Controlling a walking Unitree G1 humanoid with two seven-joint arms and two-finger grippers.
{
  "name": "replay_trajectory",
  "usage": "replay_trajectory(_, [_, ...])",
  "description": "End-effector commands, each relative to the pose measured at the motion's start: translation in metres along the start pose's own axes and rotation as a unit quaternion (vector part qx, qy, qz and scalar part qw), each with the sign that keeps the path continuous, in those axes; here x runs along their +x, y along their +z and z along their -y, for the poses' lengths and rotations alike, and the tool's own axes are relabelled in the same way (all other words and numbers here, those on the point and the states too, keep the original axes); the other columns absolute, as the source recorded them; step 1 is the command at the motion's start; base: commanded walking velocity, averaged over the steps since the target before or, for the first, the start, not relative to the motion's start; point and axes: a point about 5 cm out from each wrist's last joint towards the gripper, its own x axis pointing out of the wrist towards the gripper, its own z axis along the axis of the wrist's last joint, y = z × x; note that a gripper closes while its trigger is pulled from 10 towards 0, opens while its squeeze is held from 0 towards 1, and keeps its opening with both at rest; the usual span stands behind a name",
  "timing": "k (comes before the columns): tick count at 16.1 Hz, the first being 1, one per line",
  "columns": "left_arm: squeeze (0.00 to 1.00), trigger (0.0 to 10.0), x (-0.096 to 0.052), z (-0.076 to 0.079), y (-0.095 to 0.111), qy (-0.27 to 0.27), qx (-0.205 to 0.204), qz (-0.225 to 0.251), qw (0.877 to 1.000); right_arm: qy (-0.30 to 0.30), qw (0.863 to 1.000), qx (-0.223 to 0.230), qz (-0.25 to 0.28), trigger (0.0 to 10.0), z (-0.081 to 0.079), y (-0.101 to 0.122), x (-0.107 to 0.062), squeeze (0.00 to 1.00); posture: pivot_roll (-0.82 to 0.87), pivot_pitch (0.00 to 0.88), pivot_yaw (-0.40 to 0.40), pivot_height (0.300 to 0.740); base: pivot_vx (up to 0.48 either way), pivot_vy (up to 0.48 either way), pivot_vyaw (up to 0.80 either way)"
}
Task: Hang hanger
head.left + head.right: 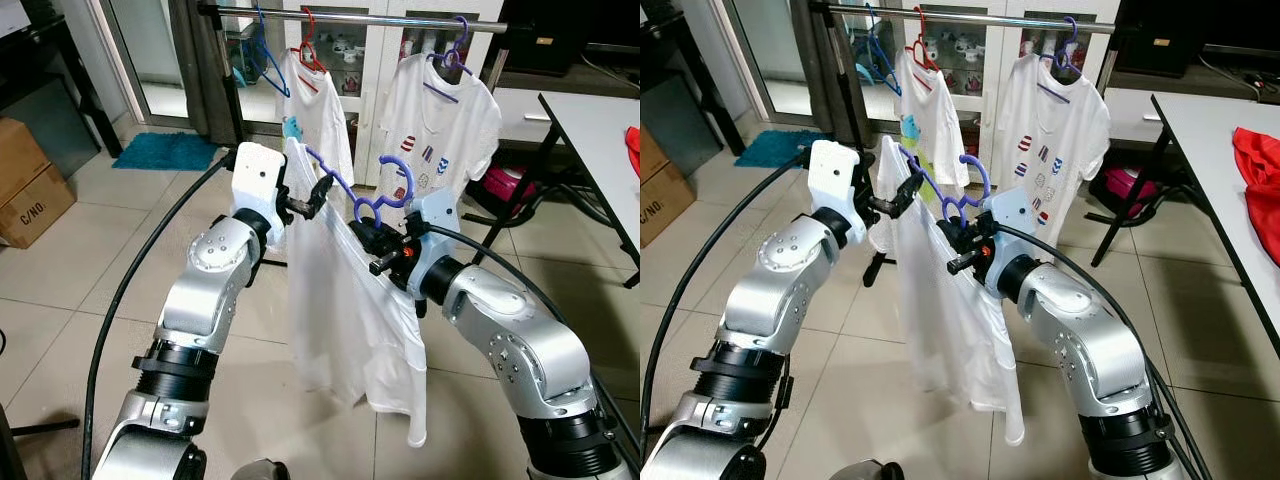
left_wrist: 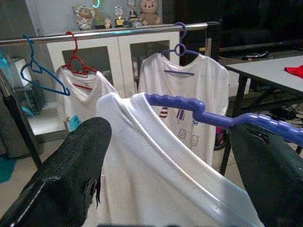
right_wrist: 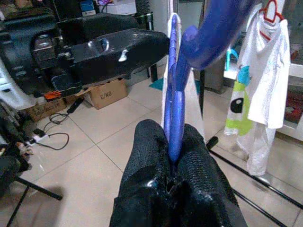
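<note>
**Purple hanger and white shirt held up between both grippers**

In the left eye view, we see the purple plastic hanger (image 1: 362, 193) at frame centre, carrying a plain white T-shirt (image 1: 355, 310) that drapes down toward the tiled floor (image 1: 80, 300). Our right gripper (image 1: 368, 238) is clenched on the hanger near its hook. Our left gripper (image 1: 318, 194) sits at the hanger's other arm, fingers spread. Along the top runs a silver metal clothes rail (image 1: 400, 20) with a blue wire hanger (image 1: 268, 62), a white shirt on a red hanger (image 1: 318, 105) and a printed white shirt on a purple hanger (image 1: 440, 125).

In the left wrist view, we see the hanger's purple arm (image 2: 213, 118) crossing between two parted black fingers (image 2: 71, 175), the shirt collar beneath.

In the right wrist view, two black fingers (image 3: 151, 161) pinch the purple plastic at lower centre.
</note>
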Motion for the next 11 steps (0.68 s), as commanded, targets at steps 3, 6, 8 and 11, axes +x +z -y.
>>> replay_trajectory(3, [0.00,7.7,0.003,-0.003,-0.002,0.011,-0.006,-0.004,1.000,0.032,0.999,-0.008,0.043,10.0,-0.009,0.015,-0.003,0.00,-0.19,0.000,0.055,0.740,0.000,0.000,0.00])
replay_trajectory(6, [0.00,0.0,0.005,-0.002,-0.004,0.000,-0.008,-0.005,1.000,0.056,0.997,-0.009,0.049,10.0,-0.014,0.016,-0.004,0.00,-0.19,0.000,0.054,0.740,0.000,0.000,0.00])
replay_trajectory(8, [0.00,0.0,0.006,-0.001,-0.006,-0.016,-0.005,-0.008,1.000,0.072,0.996,-0.010,0.049,10.0,-0.018,0.016,-0.005,0.00,-0.19,0.000,0.055,0.740,0.000,0.000,0.00])
replay_trajectory(11, [0.00,0.0,0.008,-0.001,-0.008,-0.017,-0.004,-0.012,1.000,0.084,0.995,-0.013,0.051,10.0,-0.021,0.017,-0.006,0.00,-0.19,0.000,0.058,0.740,0.000,0.000,0.00])
